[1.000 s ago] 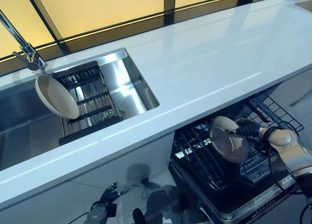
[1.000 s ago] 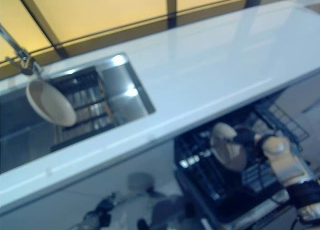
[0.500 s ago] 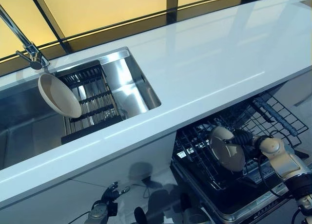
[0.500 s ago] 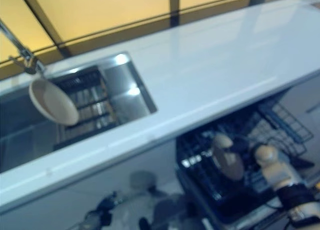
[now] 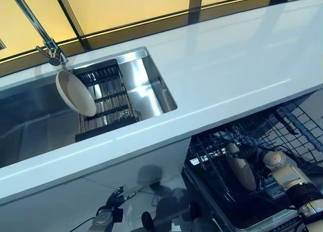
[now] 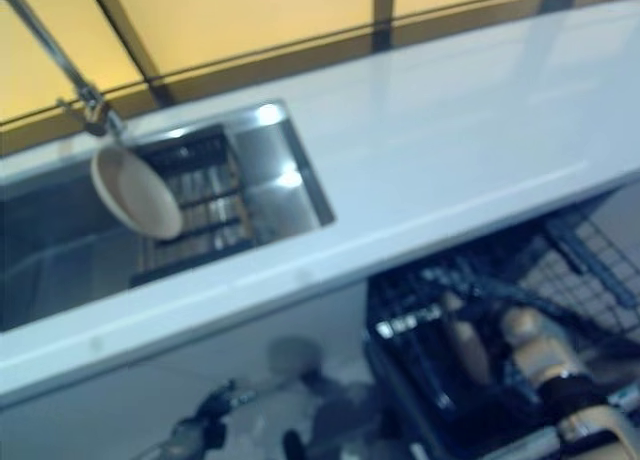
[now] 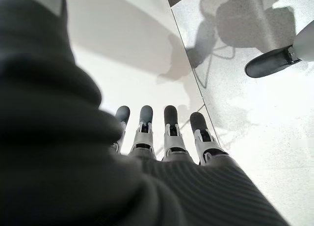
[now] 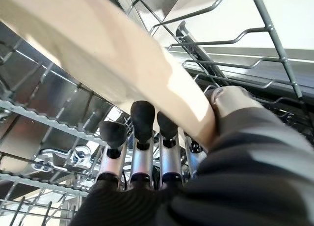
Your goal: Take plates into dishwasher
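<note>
My right hand is shut on a beige plate and holds it on edge, down among the wires of the dishwasher's lower rack. In the right wrist view the plate lies across my fingers, with rack wires close around it. A second beige plate leans upright in the black drying rack in the sink. My left hand hangs low near the floor, open and empty; its straight fingers show in the left wrist view.
A long white counter runs above the open dishwasher. The steel sink with its tap is at the left. A wire basket juts out at the right, above my right arm.
The camera has shifted, so the whole scene sits further right. My right hand has lowered the plate deeper into the lower rack and turned it more edge-on.
</note>
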